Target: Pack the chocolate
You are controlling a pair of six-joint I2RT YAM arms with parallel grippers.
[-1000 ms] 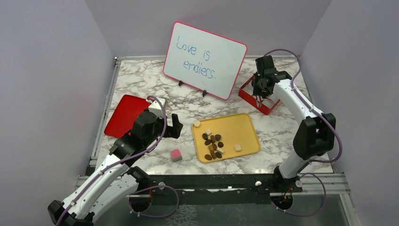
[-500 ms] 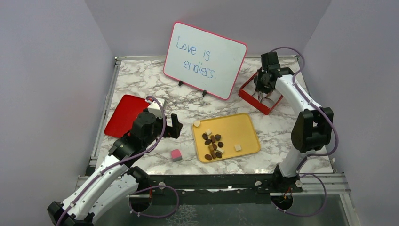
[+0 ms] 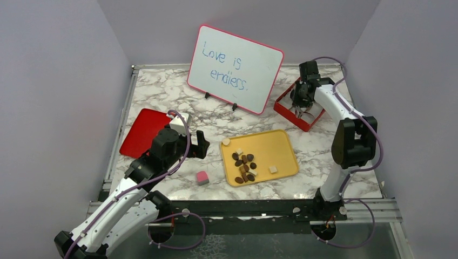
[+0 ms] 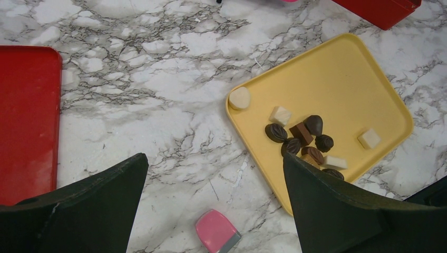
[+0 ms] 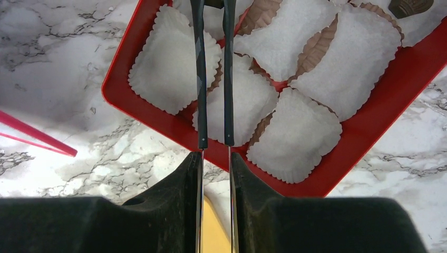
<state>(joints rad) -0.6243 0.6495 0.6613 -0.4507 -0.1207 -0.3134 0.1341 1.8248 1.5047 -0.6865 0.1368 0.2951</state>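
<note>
Right gripper [image 5: 213,141], tweezer tips holding a dark chocolate, hangs over the red box [image 5: 158,118] of paper cups [image 5: 295,134]; more chocolate [image 3: 246,166] lies to the left of it on the yellow tray [image 3: 283,143]; best release this one first.

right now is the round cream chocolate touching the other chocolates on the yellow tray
Apart. The left wrist view shows bare yellow tray between the round cream chocolate, alone at the tray's corner, and the nearest cream square.

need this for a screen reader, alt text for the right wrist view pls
The right gripper holds thin tweezers, tips holding a dark chocolate, over a red box lined with white paper cups on marble. One dark chocolate sits in the top right cup.
</note>
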